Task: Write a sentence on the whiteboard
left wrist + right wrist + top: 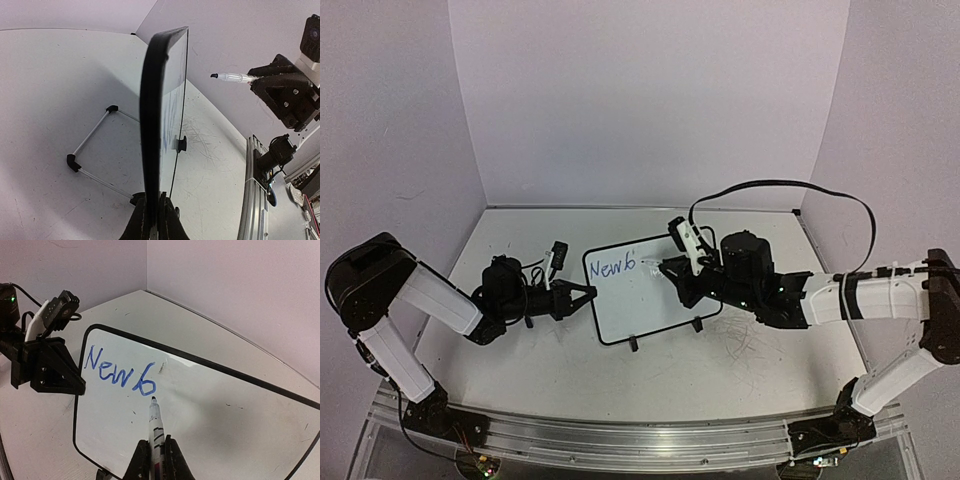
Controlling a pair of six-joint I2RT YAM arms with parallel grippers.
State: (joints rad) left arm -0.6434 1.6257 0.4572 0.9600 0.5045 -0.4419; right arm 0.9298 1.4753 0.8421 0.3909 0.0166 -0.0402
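Observation:
The whiteboard (645, 295) stands propped at the table's middle, and its black frame (152, 110) runs edge-on up the left wrist view. My left gripper (155, 212) is shut on the board's left edge (588, 292). Blue writing, the sentence (117, 372), reads "New 6" at the board's upper left (612, 267). My right gripper (156, 460) is shut on a white marker (155, 427). The marker's tip points at the board just below the "6"; whether it touches I cannot tell. From the left wrist the marker (232, 77) shows off the board's face.
The board's wire stand (92, 150) and black feet (697, 324) rest on the white table. Faint grey scribbles (745, 345) mark the table to the right. White walls close in the back and sides; an aluminium rail (620, 435) runs along the near edge.

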